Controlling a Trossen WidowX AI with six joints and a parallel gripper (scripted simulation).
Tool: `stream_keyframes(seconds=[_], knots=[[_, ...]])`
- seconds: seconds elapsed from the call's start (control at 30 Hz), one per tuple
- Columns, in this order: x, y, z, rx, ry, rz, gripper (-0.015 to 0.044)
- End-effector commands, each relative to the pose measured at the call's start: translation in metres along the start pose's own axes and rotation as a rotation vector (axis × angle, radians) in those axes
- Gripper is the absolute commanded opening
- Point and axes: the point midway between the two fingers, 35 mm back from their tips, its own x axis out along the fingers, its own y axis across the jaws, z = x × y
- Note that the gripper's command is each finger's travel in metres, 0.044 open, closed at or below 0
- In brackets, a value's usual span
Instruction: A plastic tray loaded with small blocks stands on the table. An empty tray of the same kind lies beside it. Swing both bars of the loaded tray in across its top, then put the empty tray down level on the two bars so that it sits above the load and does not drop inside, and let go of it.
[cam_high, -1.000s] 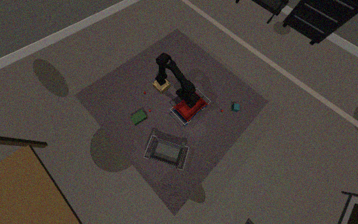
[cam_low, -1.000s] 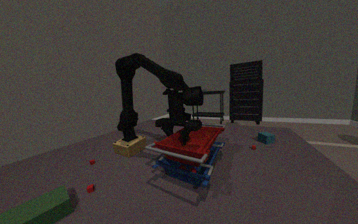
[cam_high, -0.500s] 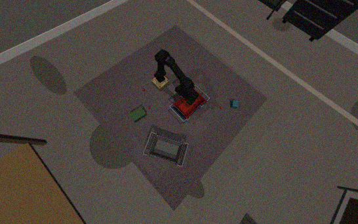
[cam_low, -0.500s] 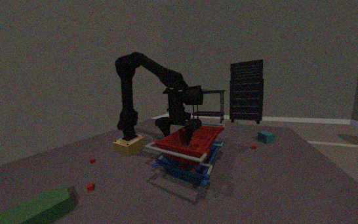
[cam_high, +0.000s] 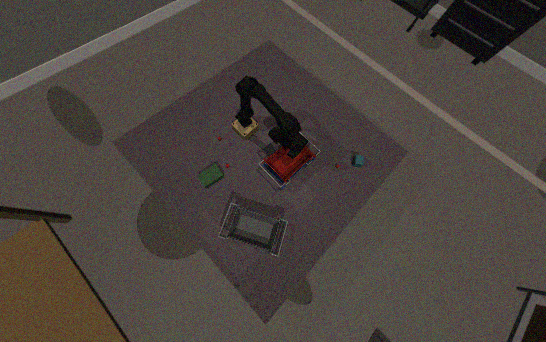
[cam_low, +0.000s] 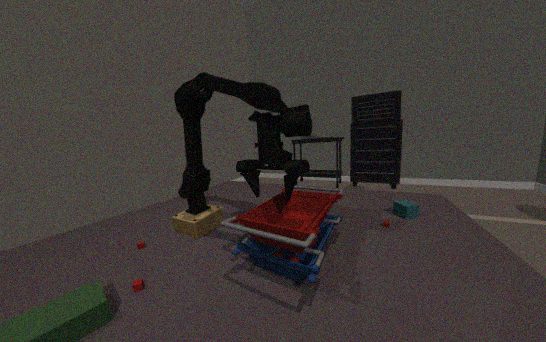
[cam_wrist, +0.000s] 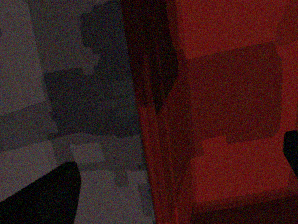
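Observation:
The loaded tray is blue (cam_low: 285, 268); small red blocks (cam_low: 295, 259) show inside it. A grey wire bar (cam_low: 320, 258) shows near its front end; its other bar is mostly hidden. The empty red tray (cam_high: 287, 166) (cam_low: 310, 206) (cam_wrist: 235, 95) sits above the blue tray, looks roughly level and hides most of its top. Its own grey bar (cam_low: 265, 234) is out over its near end. Whether it rests fully on both lower bars cannot be told. My gripper (cam_low: 271, 202) (cam_wrist: 183, 158) is wide open and empty, one finger outside the red tray's long wall, the other over its inside.
A grey tray with wire bars (cam_high: 255, 228) stands apart from the stack. A green block (cam_high: 211, 175) (cam_low: 60, 311), a teal block (cam_high: 358, 160) (cam_low: 405, 209) and several loose red cubes (cam_high: 227, 165) (cam_low: 138, 285) lie around. The arm's tan base (cam_high: 244, 129) (cam_low: 197, 223) is near the stack.

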Motion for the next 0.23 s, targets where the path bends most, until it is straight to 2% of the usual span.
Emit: stream_keyframes(seconds=[0.0, 0.2], knots=[[-0.028, 0.001, 0.0, 0.004, -0.003, -0.009, 0.044], [-0.055, 0.006, -0.001, 0.003, -0.004, -0.008, 0.044]])
